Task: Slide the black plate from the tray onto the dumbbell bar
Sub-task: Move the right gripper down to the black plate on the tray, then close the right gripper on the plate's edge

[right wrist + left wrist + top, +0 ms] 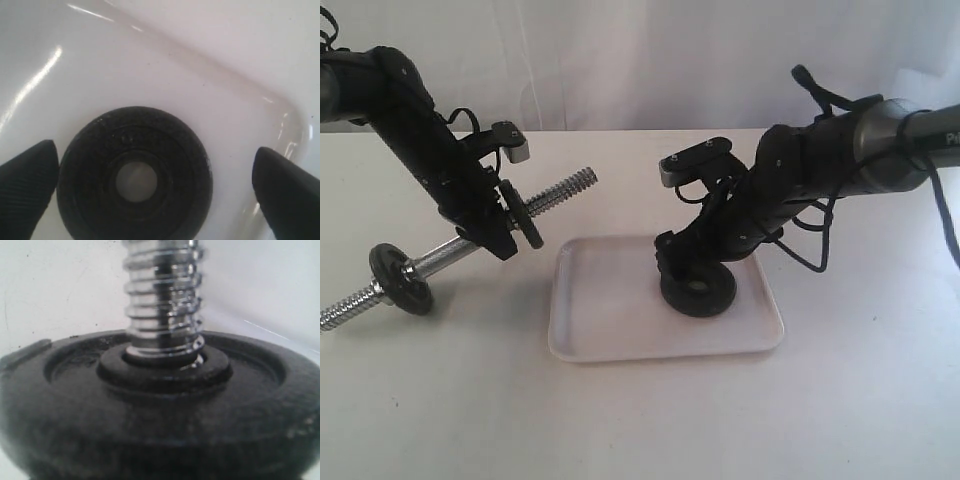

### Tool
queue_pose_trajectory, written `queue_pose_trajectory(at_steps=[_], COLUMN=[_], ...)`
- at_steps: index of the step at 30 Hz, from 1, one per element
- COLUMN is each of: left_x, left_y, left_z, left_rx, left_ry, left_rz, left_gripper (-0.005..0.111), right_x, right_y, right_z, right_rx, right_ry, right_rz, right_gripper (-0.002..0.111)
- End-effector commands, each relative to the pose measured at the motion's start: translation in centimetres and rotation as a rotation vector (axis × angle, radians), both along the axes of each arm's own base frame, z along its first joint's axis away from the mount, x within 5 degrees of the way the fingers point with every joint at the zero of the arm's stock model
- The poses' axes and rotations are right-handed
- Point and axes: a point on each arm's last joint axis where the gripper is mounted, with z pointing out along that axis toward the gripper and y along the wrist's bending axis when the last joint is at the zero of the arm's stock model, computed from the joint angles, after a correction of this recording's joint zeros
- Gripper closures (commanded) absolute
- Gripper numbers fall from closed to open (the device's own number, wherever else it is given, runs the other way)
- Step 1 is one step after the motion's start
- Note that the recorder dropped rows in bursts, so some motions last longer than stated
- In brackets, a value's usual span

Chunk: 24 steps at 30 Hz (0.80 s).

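White counter, bare room round tray. In tray's R half, clear of rim: plate, flat, straddled w/ gaps by R pincer, spread wide. L pincer clamped on tilted bar, upper threaded end bare.

Left fingers clamped; right fingers spread wide, pointing downward.
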Motion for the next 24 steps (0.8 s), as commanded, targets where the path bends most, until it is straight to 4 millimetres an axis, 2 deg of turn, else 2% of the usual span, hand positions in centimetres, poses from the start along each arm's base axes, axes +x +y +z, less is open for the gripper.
queue_pose_trajectory(at_steps=[1,8,24], left_x=[-0.7,-0.7,-0.7], left_y=[-0.6,-0.6,-0.6], left_z=[3.3,3.3,3.3], left_rx=[-0.105,-0.105,-0.105], left_ry=[-0.020,-0.020,-0.019], left_rz=[0.021,0.021,0.017], left_gripper=[0.107,0.107,0.107], right_x=[0.1,-0.2,-0.2], right_y=[0.1,0.0,0.7], right_z=[-0.2,-1.3,-1.2], right_rx=[-0.005,-0.014,-0.003], right_ry=[0.001,0.076,0.048], right_rz=[0.000,-0.022,-0.011], right_gripper=[0.005,0.005,0.005])
